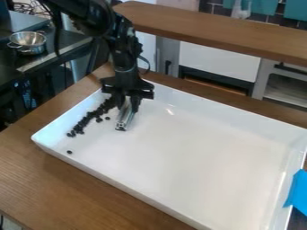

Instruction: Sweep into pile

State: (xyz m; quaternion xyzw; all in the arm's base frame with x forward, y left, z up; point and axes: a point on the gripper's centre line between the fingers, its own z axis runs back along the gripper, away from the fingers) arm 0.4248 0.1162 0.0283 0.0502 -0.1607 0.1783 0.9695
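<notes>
The gripper (127,104) hangs over the upper left part of the white tray (203,152), pointing down and shut on a silver metal bar (125,115). The bar slants down to the tray floor, its dark lower end close to or on it. Small black pieces (90,117) lie in a line along the tray's left side, from beside the gripper toward the front left corner. A few sit slightly apart to the right of that line, and a single one (69,152) lies alone nearer the front edge. Part of the line's upper end is hidden behind the gripper.
Raised tray walls surround the work area on the wooden table (72,188). Blue tape (298,191) is on the right rim. A wooden shelf (203,27) runs behind the tray. At the upper left, a metal colander (28,41) stands on a dark counter.
</notes>
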